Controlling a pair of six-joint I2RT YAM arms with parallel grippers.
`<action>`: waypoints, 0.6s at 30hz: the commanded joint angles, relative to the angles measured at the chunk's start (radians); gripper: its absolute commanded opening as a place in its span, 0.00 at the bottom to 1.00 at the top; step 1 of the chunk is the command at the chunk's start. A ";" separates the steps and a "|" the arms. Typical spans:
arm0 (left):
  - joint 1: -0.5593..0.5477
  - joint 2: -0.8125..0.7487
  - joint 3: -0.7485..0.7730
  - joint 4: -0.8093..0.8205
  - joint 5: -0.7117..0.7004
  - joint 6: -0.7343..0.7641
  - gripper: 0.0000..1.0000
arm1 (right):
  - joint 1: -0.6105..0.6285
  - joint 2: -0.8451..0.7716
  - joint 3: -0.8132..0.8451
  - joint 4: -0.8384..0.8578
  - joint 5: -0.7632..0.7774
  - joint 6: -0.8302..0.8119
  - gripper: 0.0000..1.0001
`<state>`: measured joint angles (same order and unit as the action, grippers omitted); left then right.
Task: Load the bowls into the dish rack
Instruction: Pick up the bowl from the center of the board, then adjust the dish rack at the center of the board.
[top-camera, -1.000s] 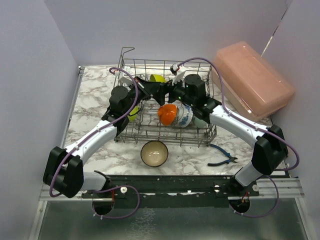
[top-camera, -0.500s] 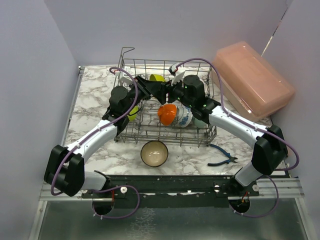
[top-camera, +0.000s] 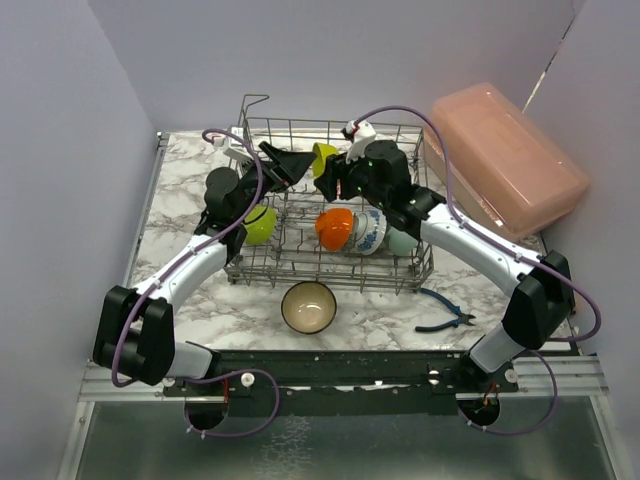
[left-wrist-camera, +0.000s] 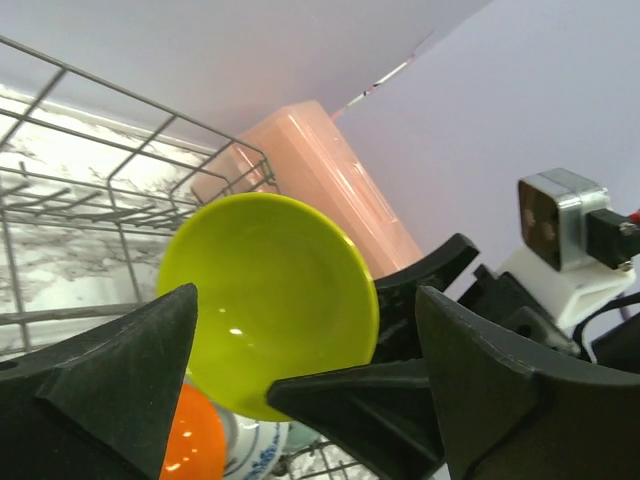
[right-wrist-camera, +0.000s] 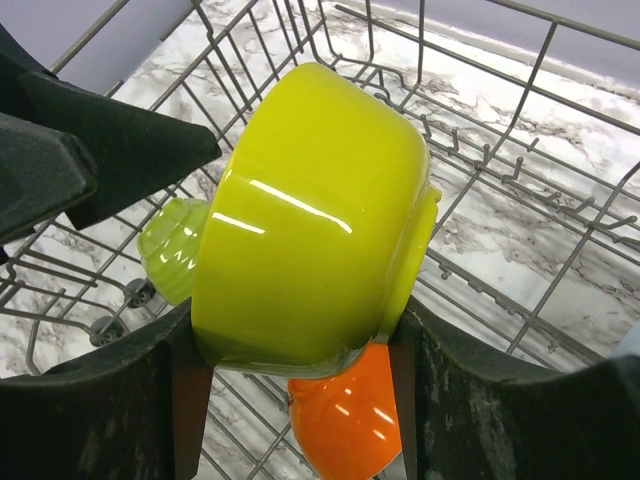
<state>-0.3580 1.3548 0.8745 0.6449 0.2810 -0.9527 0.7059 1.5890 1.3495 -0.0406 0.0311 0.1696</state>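
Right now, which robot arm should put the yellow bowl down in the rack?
Right. The right gripper is clamped on the yellow-green bowl, holding it over the dish rack, so it likely only needs to lower it. The left gripper stands open and holds nothing.

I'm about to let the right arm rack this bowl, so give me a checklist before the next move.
1. Right gripper shut on the yellow-green bowl: ok.
2. Left gripper open: ok.
3. Left gripper clear of the bowl: cannot tell.
4. Free space in the dish rack beside the bowl: ok.
5. Gap above the orange bowl: cannot tell.
6. Every bowl racked: not ok, beige bowl sits on the table.
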 joint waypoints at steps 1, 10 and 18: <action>0.059 0.007 0.018 0.037 0.083 0.066 0.92 | -0.029 0.029 0.072 -0.101 0.010 0.030 0.00; 0.110 -0.067 0.162 -0.293 0.005 0.447 0.94 | -0.121 0.052 0.134 -0.207 -0.166 0.070 0.01; 0.113 -0.086 0.277 -0.627 -0.357 0.795 0.94 | -0.205 0.045 0.128 -0.228 -0.303 0.115 0.01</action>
<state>-0.2504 1.2682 1.0893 0.2535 0.1707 -0.4110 0.5232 1.6333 1.4406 -0.2436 -0.1741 0.2554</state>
